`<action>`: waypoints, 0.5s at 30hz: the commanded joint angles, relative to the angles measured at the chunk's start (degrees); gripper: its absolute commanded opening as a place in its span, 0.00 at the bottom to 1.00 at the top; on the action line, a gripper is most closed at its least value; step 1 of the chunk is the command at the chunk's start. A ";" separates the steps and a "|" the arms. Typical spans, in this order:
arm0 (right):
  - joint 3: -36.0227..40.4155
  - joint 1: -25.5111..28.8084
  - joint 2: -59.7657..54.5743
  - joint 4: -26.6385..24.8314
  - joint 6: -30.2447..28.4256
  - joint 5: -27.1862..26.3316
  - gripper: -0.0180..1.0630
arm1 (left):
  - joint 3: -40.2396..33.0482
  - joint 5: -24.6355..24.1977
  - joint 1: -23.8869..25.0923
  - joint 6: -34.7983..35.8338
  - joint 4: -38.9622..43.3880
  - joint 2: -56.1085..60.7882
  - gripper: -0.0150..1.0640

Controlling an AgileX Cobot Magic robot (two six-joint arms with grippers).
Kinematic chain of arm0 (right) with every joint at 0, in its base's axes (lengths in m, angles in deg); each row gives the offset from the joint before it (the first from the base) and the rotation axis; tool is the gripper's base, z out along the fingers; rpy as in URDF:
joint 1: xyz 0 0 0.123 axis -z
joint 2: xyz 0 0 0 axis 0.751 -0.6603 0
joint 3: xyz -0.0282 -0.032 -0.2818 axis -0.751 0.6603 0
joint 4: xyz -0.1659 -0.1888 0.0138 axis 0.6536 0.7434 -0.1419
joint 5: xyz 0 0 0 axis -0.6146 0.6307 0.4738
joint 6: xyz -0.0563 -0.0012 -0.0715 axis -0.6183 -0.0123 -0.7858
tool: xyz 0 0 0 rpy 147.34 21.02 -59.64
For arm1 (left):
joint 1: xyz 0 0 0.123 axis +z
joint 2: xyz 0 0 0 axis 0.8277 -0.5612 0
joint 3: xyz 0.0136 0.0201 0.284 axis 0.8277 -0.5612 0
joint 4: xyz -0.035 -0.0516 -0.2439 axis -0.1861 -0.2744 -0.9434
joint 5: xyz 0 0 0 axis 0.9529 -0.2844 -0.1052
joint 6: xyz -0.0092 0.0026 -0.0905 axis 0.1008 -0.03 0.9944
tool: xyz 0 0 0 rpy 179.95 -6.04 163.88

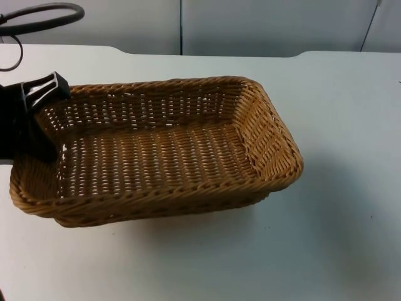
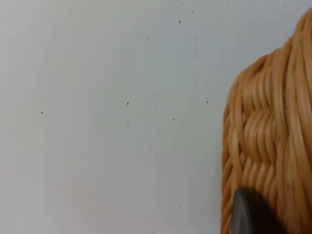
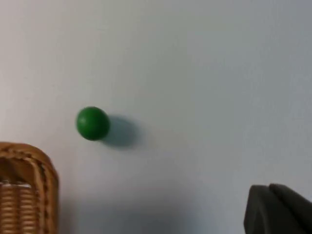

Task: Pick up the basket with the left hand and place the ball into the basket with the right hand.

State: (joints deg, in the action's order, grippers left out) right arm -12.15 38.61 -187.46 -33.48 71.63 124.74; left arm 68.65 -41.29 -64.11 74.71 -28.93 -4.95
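The left arm (image 1: 15, 135) is a matt black, boxy mass. The left gripper (image 1: 39, 119) is black too, and carries an angular bracket (image 1: 45, 88) with slanted struts whose edges catch the light as pale grey. Seen up close, its fingertip (image 2: 253, 214) is charcoal, smooth and round-topped. The right gripper (image 3: 279, 209) is a dark grey, blocky shape with a thin seam running down it

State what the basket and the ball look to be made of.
Basket: woven wicker or rattan, tan with a slight sheen; interlaced strands and gaps show in the top view. Ball: smooth, uniformly green with a matte look, maybe plastic, rubber or painted wood; the look leaves it open.
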 commanded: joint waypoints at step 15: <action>-21.70 1.64 -29.25 -25.13 2.00 10.10 0.02 | -0.09 -1.30 0.04 0.24 -0.17 0.78 0.01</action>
State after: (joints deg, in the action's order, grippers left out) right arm -32.69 40.63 -216.23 -57.67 72.29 134.38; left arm 68.65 -42.06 -64.11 74.71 -28.24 -4.95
